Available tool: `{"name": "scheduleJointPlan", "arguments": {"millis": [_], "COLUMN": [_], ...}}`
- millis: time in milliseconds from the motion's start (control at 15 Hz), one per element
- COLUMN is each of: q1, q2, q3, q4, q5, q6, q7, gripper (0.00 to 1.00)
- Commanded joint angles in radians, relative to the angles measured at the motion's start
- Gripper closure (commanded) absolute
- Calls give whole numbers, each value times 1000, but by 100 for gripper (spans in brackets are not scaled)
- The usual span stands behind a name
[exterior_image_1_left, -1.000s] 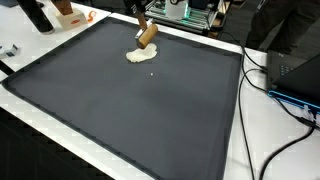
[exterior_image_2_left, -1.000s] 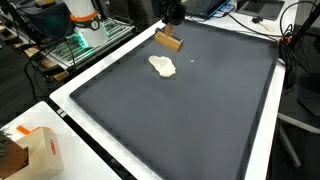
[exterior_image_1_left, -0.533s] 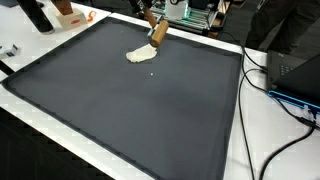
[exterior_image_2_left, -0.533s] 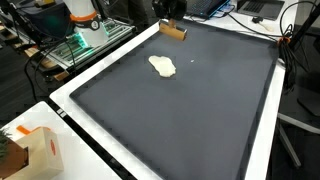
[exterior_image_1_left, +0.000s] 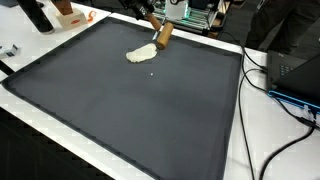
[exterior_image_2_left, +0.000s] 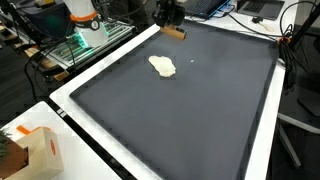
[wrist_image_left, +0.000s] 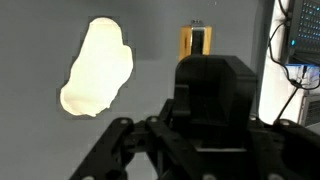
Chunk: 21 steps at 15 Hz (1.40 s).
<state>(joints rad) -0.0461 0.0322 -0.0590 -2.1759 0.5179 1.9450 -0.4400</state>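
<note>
A brown wooden roller hangs tilted above the far edge of the black mat. My gripper is shut on its upper end. A flat cream-coloured lump lies on the mat a short way in front of the roller, apart from it. In the wrist view the lump shows at upper left. My gripper's dark body fills the lower middle, so its jaws are lost in shadow. A small orange piece shows beyond it.
A white table border rings the mat. A laptop and cables lie at one side. An orange-and-white box and a dark upright object stand off the mat. Electronics crowd the far edge.
My gripper has carried the wooden roller slightly down and away from the cream lump, toward the laptop side. The lump has stayed where it was.
</note>
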Motion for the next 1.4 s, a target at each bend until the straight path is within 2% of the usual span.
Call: {"name": "scheduleJointPlan", "arguments": {"millis": [0, 600, 1333], "q1": [-28, -68, -87], "q2": [30, 93, 149], "q3": [-7, -5, -3], "q4": [14, 11, 6], "q5": [76, 177, 229], "q6": [-50, -65, -50], "q7": [-69, -172, -205], "gripper": [76, 76, 76]}}
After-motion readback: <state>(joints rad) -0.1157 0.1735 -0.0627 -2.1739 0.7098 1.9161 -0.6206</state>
